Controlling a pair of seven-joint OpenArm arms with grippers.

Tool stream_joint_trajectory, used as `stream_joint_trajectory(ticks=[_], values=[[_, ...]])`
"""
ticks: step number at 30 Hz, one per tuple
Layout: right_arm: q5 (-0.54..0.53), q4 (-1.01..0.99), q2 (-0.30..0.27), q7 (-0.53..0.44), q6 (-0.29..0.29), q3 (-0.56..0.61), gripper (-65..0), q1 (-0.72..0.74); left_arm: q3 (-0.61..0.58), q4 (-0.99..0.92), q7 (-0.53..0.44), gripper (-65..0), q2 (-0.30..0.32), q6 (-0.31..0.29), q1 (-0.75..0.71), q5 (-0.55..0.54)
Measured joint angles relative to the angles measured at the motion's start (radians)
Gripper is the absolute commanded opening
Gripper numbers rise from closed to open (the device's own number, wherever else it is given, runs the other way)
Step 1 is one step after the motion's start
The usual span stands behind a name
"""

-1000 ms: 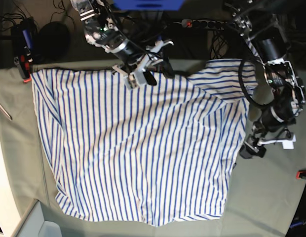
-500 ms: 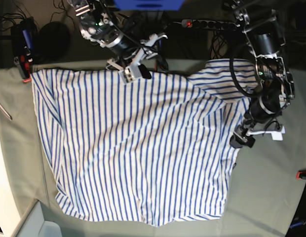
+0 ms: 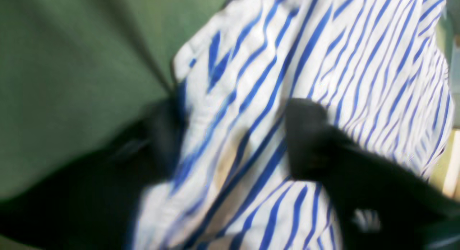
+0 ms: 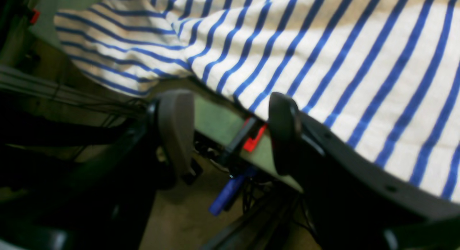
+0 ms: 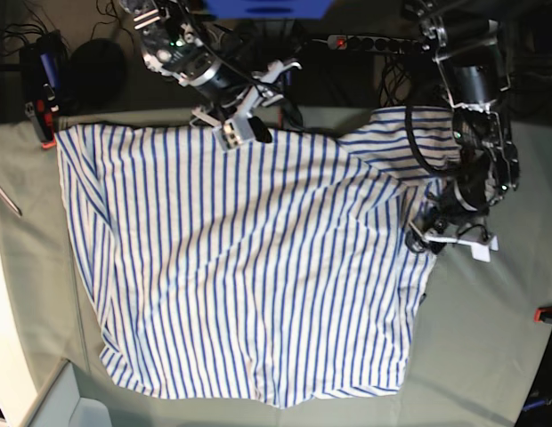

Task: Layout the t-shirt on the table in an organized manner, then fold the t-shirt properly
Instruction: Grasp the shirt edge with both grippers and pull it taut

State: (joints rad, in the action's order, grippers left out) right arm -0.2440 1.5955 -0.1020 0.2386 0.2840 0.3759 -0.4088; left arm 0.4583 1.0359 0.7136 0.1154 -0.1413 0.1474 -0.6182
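The t-shirt (image 5: 240,267), white with blue stripes, lies spread across the table (image 5: 490,356), one sleeve folded at the far right. My left gripper (image 5: 423,238) is down on the shirt's right edge, just below that sleeve. In the blurred left wrist view, the gripper (image 3: 233,135) stands open with a raised fold of t-shirt (image 3: 359,45) between its dark fingers. My right gripper (image 5: 243,132) hovers at the shirt's far edge. The right wrist view shows this gripper (image 4: 230,106) open and holding nothing, with the t-shirt (image 4: 323,45) beside its right finger.
A red clamp (image 4: 255,138) grips the table's far edge (image 4: 215,124) right under the right gripper. Another red clamp (image 5: 547,313) sits at the right edge. A power strip (image 5: 374,42) and cables lie behind the table. A pale box corner (image 5: 71,405) shows at the bottom left.
My left arm moved inward from the bare table onto the shirt's right edge, and its fingers now straddle cloth. The right gripper drew back slightly toward the far edge.
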Motion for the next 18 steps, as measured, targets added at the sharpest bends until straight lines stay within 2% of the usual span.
stream_joint_trajectory(ticks=[3,5,9,12,18], values=[[0.000,0.000,-0.014,-0.004,0.000,-0.001,-31.7,0.001,-0.002,-0.003,0.014,-59.0,-0.006,0.003,-0.007,0.002],[0.000,0.002,-0.035,-0.003,0.000,-0.001,-31.7,0.000,-0.002,-0.004,0.016,-65.0,-0.008,0.003,-0.008,0.005],[0.000,0.002,-0.048,-0.005,0.000,-0.003,-31.7,0.000,0.012,0.010,0.032,-64.9,-0.010,0.006,-0.006,-0.001],[0.000,0.002,-0.064,-0.006,0.000,-0.003,-31.7,0.001,0.080,0.092,0.061,-64.9,-0.018,0.011,-0.019,-0.069],[0.000,0.002,-0.086,-0.004,0.000,-0.003,-31.7,0.029,0.153,0.204,0.070,-64.9,0.021,0.014,-0.015,-0.093]])
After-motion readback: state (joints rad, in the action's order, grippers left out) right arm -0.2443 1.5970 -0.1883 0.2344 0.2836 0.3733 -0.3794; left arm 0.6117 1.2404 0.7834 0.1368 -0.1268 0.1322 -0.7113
